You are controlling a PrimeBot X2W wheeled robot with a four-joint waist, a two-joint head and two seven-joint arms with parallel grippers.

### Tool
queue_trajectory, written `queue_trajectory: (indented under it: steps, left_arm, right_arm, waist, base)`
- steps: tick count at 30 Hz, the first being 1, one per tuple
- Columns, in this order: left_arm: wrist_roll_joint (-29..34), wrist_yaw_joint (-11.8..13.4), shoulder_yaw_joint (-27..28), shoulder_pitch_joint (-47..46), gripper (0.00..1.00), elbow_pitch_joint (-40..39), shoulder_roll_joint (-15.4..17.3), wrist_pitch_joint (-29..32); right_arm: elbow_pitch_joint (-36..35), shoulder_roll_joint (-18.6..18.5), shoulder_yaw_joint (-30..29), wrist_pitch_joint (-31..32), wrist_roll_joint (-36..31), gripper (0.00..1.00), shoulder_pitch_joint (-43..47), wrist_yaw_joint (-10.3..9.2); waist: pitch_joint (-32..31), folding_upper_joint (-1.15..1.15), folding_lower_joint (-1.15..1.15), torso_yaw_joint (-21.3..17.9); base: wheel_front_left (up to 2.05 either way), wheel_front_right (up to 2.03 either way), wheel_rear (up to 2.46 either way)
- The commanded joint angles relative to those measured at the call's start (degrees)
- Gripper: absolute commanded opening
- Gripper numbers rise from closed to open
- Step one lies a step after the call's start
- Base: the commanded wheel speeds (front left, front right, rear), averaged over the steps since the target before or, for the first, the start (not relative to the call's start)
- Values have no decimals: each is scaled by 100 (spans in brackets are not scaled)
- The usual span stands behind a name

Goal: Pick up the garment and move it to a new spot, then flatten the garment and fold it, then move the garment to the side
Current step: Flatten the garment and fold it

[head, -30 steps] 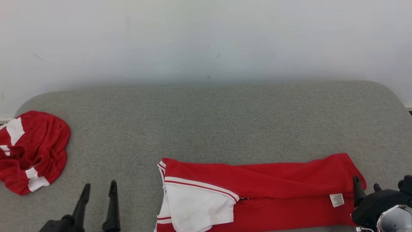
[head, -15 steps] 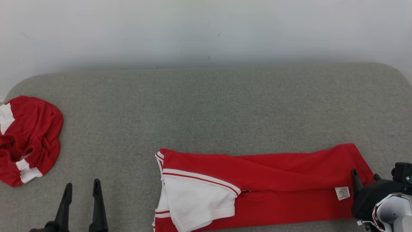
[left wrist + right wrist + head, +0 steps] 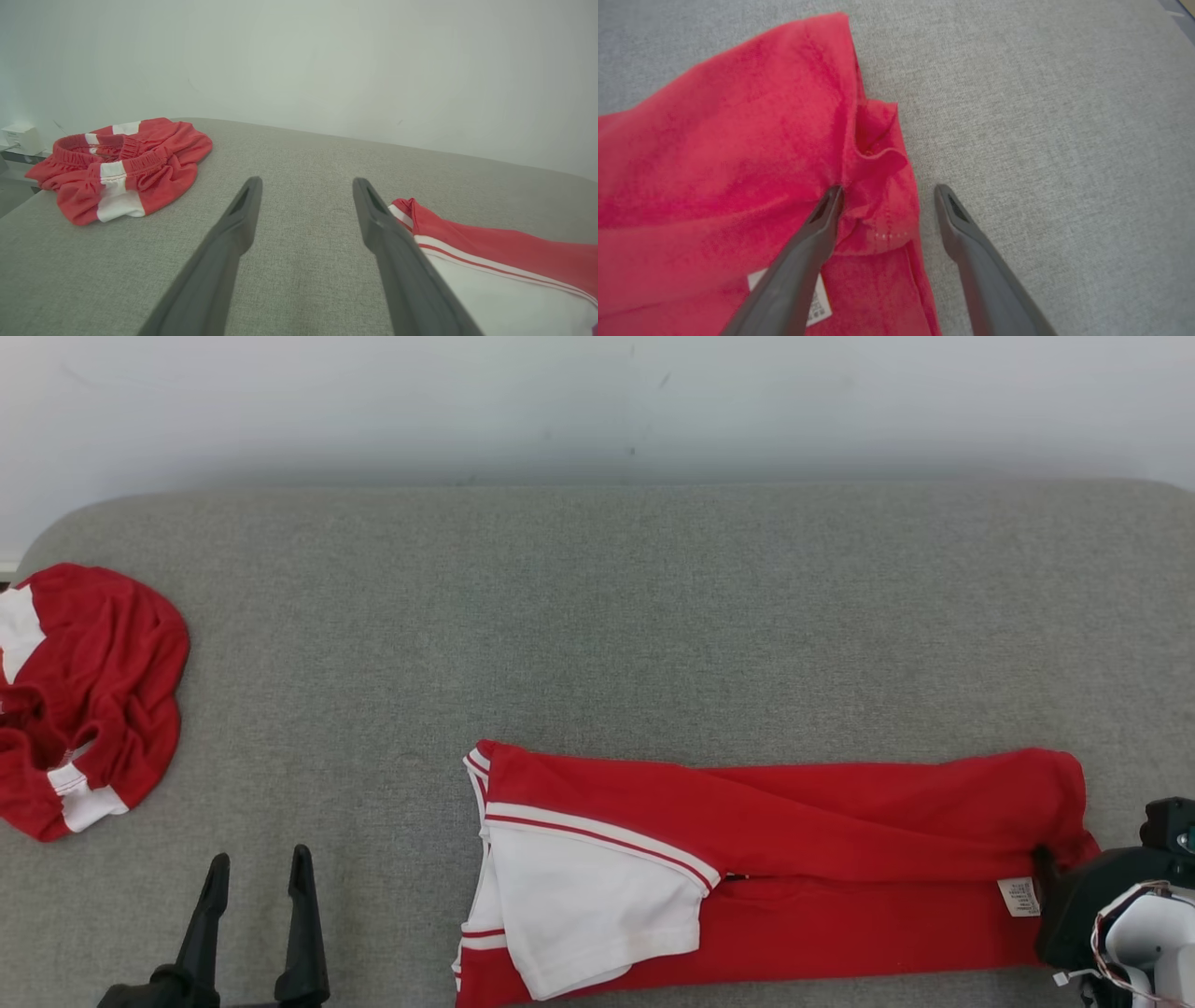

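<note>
- Nearest you, at the lower left of the head view, your left fingers (image 3: 301, 915) stand spread apart and hold nothing. They point out over the bare grey table (image 3: 597, 616).
- At the lower right, your right fingers (image 3: 966, 242) are spread wide too and not clamped. One tip sits at a crease in the red cloth and the other is over bare table just beside the hem, so the garment's corner lies between them.
- The garment (image 3: 794, 831) lies folded into a long red band along the near side of the table, right of centre.
- Its white panel (image 3: 588, 915), edged with a red stripe, is at the band's left end. A small white label (image 3: 1019, 896) shows at the right end, next to your right fingers.
- Farther back on the left, a crumpled red-and-white piece (image 3: 103, 691) sits at the table's left edge, well apart from the folded band.
- Beyond the table stands a pale wall (image 3: 597, 401).
</note>
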Motion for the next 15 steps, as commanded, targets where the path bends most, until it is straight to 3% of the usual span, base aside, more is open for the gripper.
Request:
queue_trajectory:
  steps: [1, 6, 8, 9, 10, 15]
  left_arm:
    - [23, -6, 15, -89, 100, 8, -8, -12]
    - [53, -42, 6, -102, 100, 29, -19, -12]
    - [57, -33, 9, -96, 100, 18, -22, -12]
    - [58, -29, 12, -91, 100, 14, -22, -12]
    - [58, -23, 13, -84, 100, 8, -23, -12]
    - [38, 23, 6, -35, 100, -8, -26, -12]
  right_arm:
    - [106, -39, 39, 65, 7, 100, -43, 0]
    - [471, 32, 206, 422, 182, 100, -96, 5]
    - [552, 98, 309, 587, 306, 80, -94, 21]
    - [557, 102, 355, 632, 359, 37, -92, 24]
    - [550, 83, 391, 648, 404, 0, -90, 24]
    - [392, -92, 493, 548, 498, 0, -204, 9]
  waist:
    - [45, 0, -1, 37]
    - [87, 0, -1, 96]
    - [94, 0, -1, 107]
    - [97, 0, -1, 111]
    - [100, 0, -1, 112]
    - [81, 0, -1, 91]
  base:
    - [0, 0, 0]
    - [0, 0, 0]
    - [0, 0, 0]
    - [0, 0, 0]
    - [0, 0, 0]
    - [0, 0, 0]
